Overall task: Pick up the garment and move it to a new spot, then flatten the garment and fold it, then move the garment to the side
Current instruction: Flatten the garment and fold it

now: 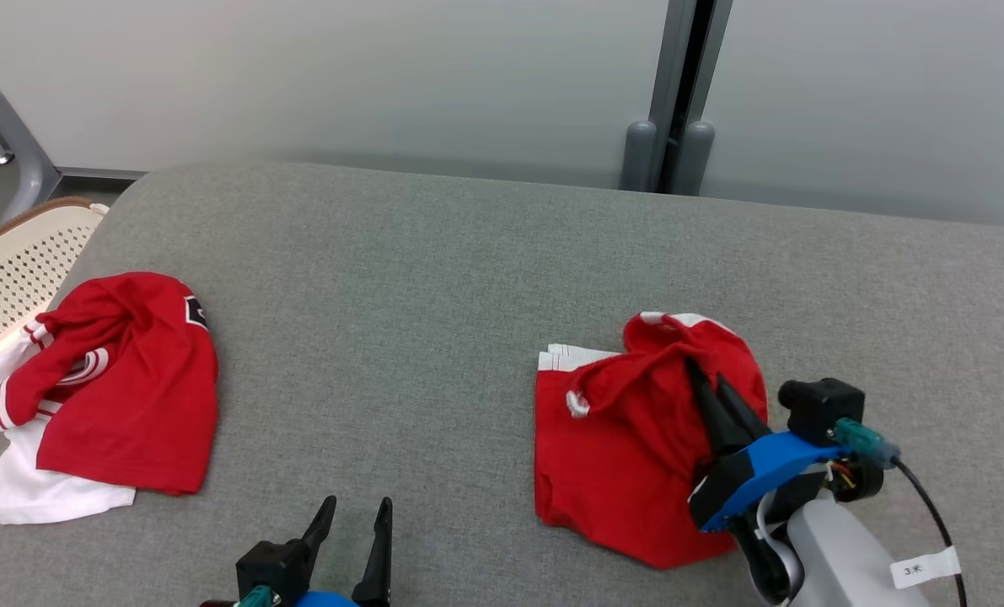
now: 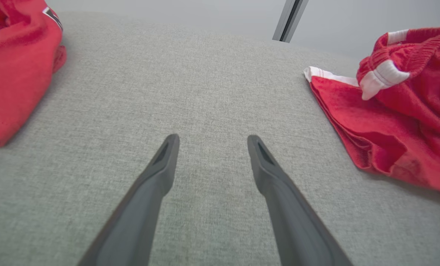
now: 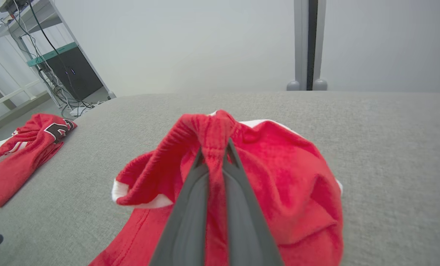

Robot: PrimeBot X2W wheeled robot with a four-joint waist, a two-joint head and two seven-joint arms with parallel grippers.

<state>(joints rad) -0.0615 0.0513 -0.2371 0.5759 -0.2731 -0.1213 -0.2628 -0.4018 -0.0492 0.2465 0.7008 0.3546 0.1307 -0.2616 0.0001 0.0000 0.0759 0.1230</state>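
The garment (image 1: 620,455) is a crumpled pair of red shorts with white trim, lying right of centre on the grey padded table (image 1: 434,295). My right gripper (image 1: 706,371) is shut on a raised fold of its red waistband. In the right wrist view the cloth bunches up between the two fingers of the right gripper (image 3: 214,149), and the rest of the garment (image 3: 297,177) drapes below. My left gripper (image 1: 357,504) stands open over bare table near the front edge. In the left wrist view the left gripper (image 2: 213,137) holds nothing, and the garment (image 2: 401,111) lies to its right.
A second red jersey (image 1: 131,396) lies on a white shirt (image 1: 21,489) at the table's left edge; the jersey (image 2: 16,66) also shows at the upper left of the left wrist view. A cream perforated basket (image 1: 13,261) stands beyond that edge. Grey wall panels rise behind the table.
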